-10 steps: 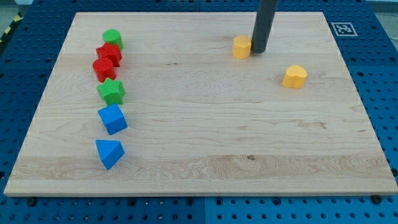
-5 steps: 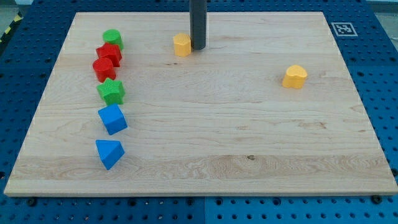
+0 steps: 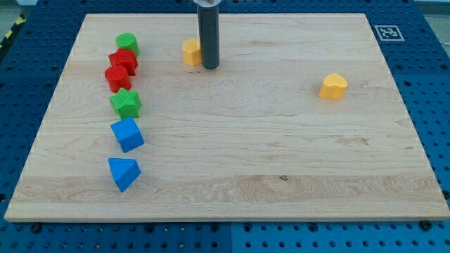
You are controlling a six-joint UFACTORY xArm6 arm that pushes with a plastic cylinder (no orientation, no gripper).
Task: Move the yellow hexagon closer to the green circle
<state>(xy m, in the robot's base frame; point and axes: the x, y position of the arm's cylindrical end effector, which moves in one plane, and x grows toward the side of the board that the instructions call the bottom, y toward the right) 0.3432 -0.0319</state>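
Near the frame's top, left of centre, my tip (image 3: 209, 67) rests against the right side of the yellow hexagon (image 3: 190, 52); it is a bare rod with no fingers. Toward the upper left sits the green circle (image 3: 127, 44), apart from the hexagon.

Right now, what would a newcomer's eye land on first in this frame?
The dark rod near the view's top, my tip right beside the yellow hexagon, on its right. Then the column of blocks down the view's left, headed by the green circle. A lone yellow block sits far right.
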